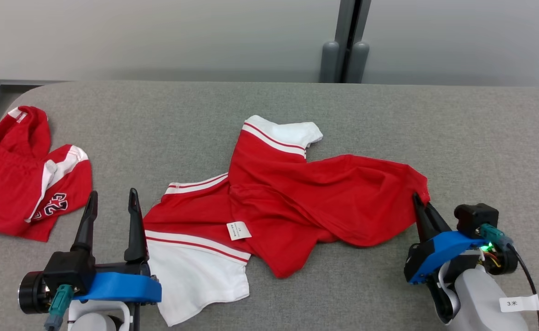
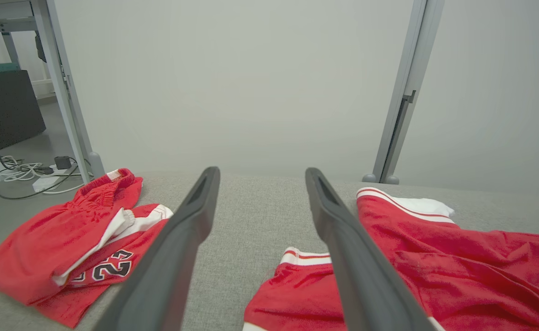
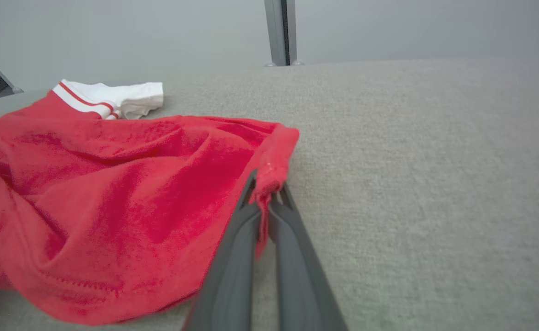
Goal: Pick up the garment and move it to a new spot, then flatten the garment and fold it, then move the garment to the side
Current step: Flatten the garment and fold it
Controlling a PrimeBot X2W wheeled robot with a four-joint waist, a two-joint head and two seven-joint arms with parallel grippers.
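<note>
The right gripper (image 1: 421,202) pinches the garment (image 1: 297,193) at its right edge; the left gripper (image 1: 113,195) gapes wide beside its left. Open table (image 1: 481,138) lies rightward.

I cannot read the print on the white label (image 1: 239,230) of the red-and-white shirt (image 1: 297,193). In the right wrist view the shirt runs off the left edge, and its pinched hem covers the right gripper's (image 3: 267,191) fingertips. The second red garment (image 1: 21,184) is cut by the head view's left edge, its number partly folded under.
</note>
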